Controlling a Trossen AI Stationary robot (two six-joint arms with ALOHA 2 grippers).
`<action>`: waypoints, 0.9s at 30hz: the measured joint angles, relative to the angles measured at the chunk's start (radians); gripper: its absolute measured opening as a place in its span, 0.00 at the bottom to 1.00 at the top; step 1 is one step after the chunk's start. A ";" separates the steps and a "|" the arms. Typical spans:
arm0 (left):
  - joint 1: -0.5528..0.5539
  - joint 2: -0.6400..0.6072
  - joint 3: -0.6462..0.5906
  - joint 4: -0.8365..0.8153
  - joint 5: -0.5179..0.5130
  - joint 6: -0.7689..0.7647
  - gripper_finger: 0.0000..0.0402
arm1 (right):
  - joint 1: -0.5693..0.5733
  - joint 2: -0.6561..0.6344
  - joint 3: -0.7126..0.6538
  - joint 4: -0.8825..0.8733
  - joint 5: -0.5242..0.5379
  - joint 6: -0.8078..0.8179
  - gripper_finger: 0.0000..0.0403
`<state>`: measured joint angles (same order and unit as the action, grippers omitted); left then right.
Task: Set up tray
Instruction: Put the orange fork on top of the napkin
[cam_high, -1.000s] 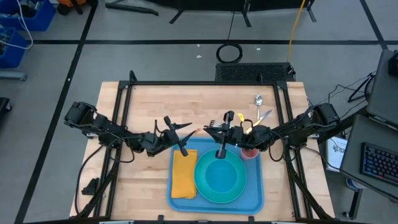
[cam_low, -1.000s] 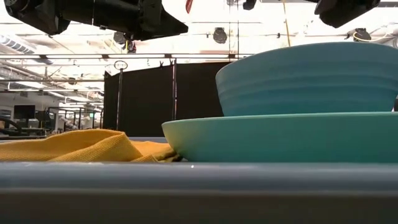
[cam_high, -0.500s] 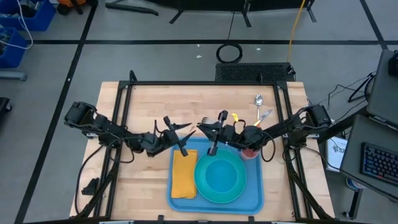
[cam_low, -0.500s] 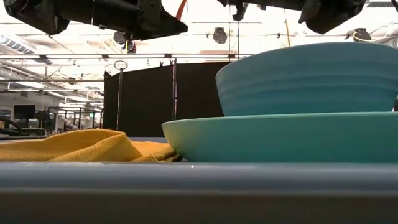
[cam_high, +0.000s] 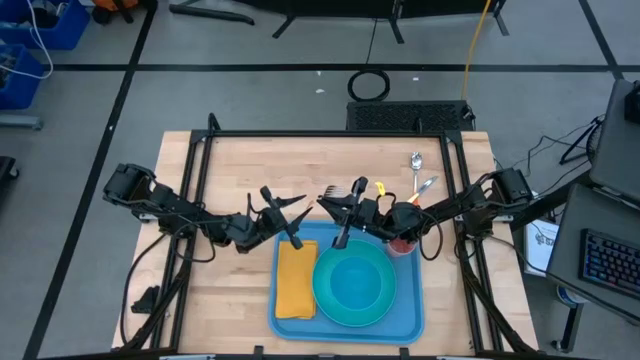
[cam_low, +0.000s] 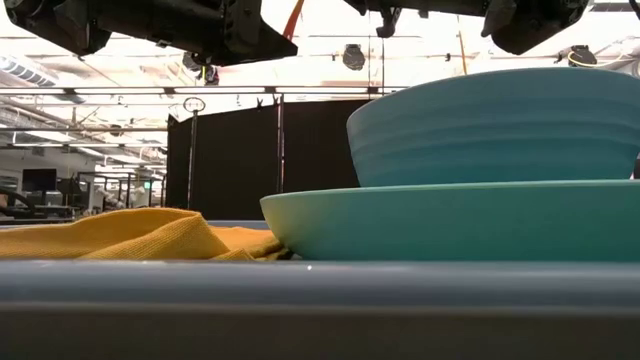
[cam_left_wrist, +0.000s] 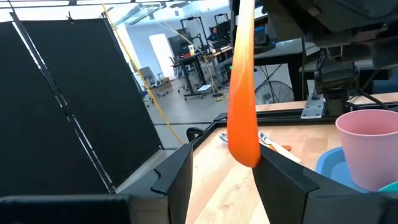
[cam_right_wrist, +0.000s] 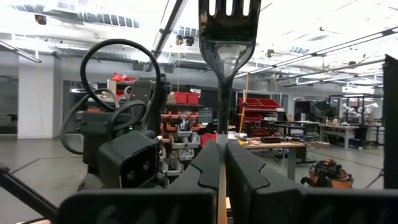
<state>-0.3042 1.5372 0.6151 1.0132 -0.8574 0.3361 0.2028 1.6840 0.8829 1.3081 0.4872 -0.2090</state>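
Note:
My right gripper is shut on a fork with a black head and an orange handle, high over the far edge of the blue tray. My left gripper is open. It faces the right one, and its fingers stand on either side of the handle's hanging end; I see no touch. On the tray lie a yellow napkin and a teal plate carrying a blue bowl. A pink cup stands in the tray's far right corner. My right gripper pinches the fork's neck, just below the head, between its two fingers. The fingers come level from the table's right and lie across the fork. The fork is lifted clear and stands roughly upright, head above the fingers and orange handle hanging below them.
A spoon and another utensil lie on the bare wood beyond the tray, near the table's far right corner. A dark frame runs around the table top. The low view looks over the tray's near rim.
My right gripper has carried the fork toward the table's left, closing on my left gripper, then nearly stopped. The fork's orange handle now hangs between the left gripper's fingers. The left arm has kept still.

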 joint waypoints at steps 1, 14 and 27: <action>0.000 0.000 0.000 0.000 0.000 0.000 0.41 | 0.000 0.000 0.000 0.000 -0.010 0.006 0.00; 0.000 0.000 0.000 -0.011 0.003 0.001 0.21 | 0.000 0.000 0.000 -0.009 -0.011 0.020 0.00; -0.011 0.000 0.000 -0.021 0.040 0.024 0.02 | 0.000 -0.002 0.000 -0.022 -0.017 0.026 0.00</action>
<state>-0.3153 1.5372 0.6151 0.9922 -0.8176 0.3601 0.2031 1.6823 0.8829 1.2863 0.4706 -0.1831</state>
